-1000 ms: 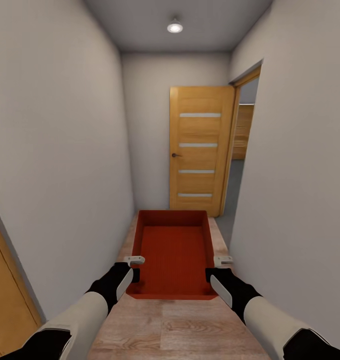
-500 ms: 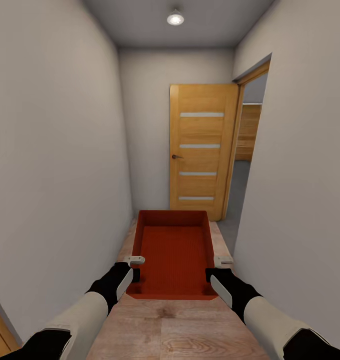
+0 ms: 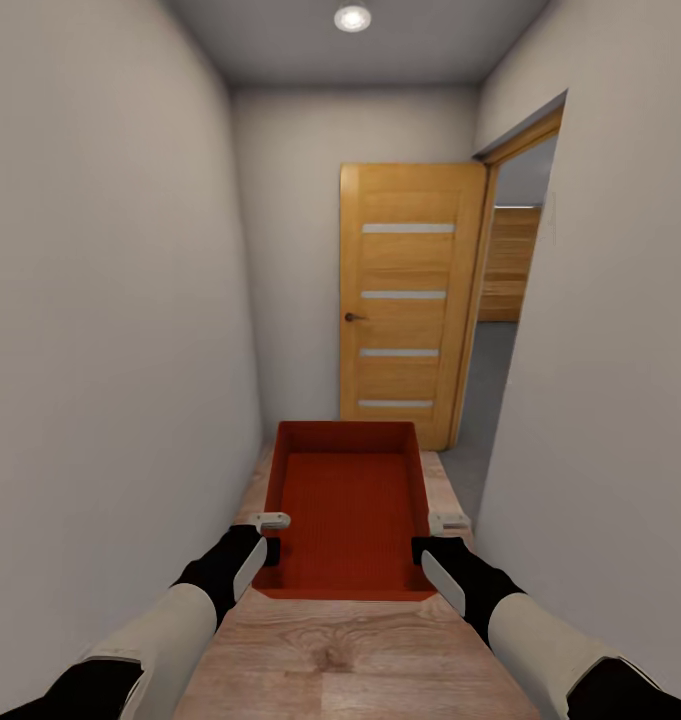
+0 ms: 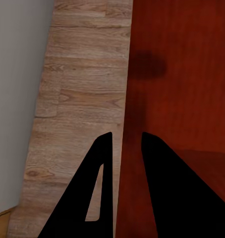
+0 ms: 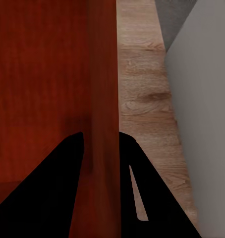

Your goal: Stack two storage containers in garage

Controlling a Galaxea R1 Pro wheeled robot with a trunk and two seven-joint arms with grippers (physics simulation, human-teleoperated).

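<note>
I carry one orange-red open-top storage container (image 3: pixel 348 505) level in front of me, above the light wood plank floor (image 3: pixel 360 650) of a narrow hallway. My left gripper (image 3: pixel 268 535) is shut on its left side wall, one finger inside and one outside (image 4: pixel 126 141). My right gripper (image 3: pixel 435 535) is shut on the right side wall in the same way (image 5: pixel 100 136). The bin's empty ribbed bottom (image 4: pixel 182 74) shows beside the fingers. The second container is out of view.
Plain grey-white walls stand close on the left (image 3: pixel 110 300) and right (image 3: pixel 610 350). Ahead, an orange wooden door (image 3: pixel 410 300) stands swung open. Beside it an open doorway (image 3: pixel 505 330) shows dark grey floor (image 3: pixel 485 380) and a horizontal wood-plank wall (image 3: pixel 510 265).
The camera has moved forward down the hallway: door and doorway look larger, and the wooden frame at lower left has dropped out of view. The container and both grips stay the same.
</note>
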